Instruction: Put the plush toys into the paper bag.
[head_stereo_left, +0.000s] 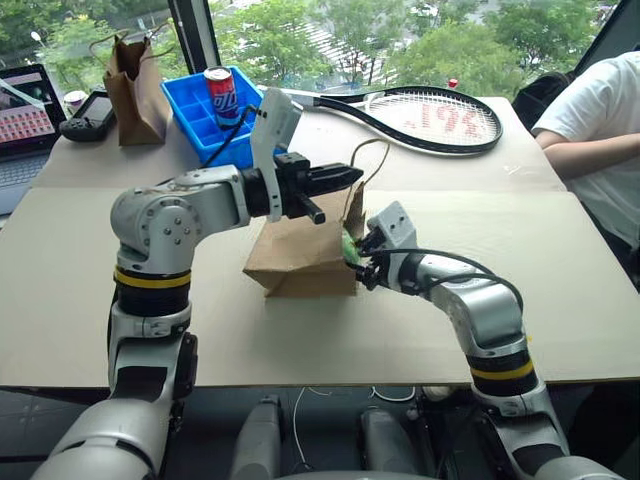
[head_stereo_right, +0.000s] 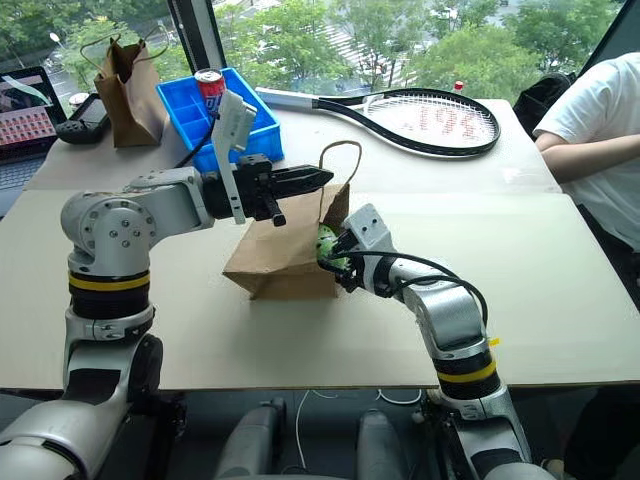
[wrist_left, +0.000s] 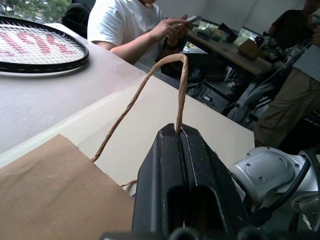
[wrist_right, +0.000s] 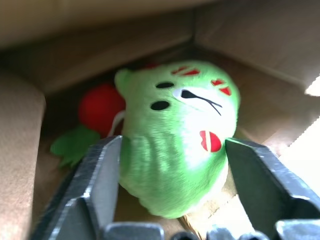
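The paper bag (head_stereo_left: 300, 250) lies on its side in the middle of the table, mouth toward my right arm. My left gripper (head_stereo_left: 355, 177) is shut on one twine handle (wrist_left: 150, 82) and holds it up above the bag. At the bag's mouth, my right gripper (wrist_right: 172, 145) stands open, its fingers (wrist_right: 102, 170) on either side of the light-green plush toy (wrist_right: 175, 125). That toy rests inside the bag. Behind it, deeper in the bag, lies the red plush toy (wrist_right: 100, 107) with its green leaves. A bit of green (head_stereo_left: 349, 246) shows at the mouth in the head views.
A darker, taller paper bag (head_stereo_left: 135, 90) stands at the back left beside a blue tray (head_stereo_left: 195, 115) holding a soda can (head_stereo_left: 220, 95). A tennis racket (head_stereo_left: 430, 118) lies at the back. A person in a white shirt (head_stereo_left: 600, 130) sits at the right edge; a laptop (head_stereo_left: 25, 120) is far left.
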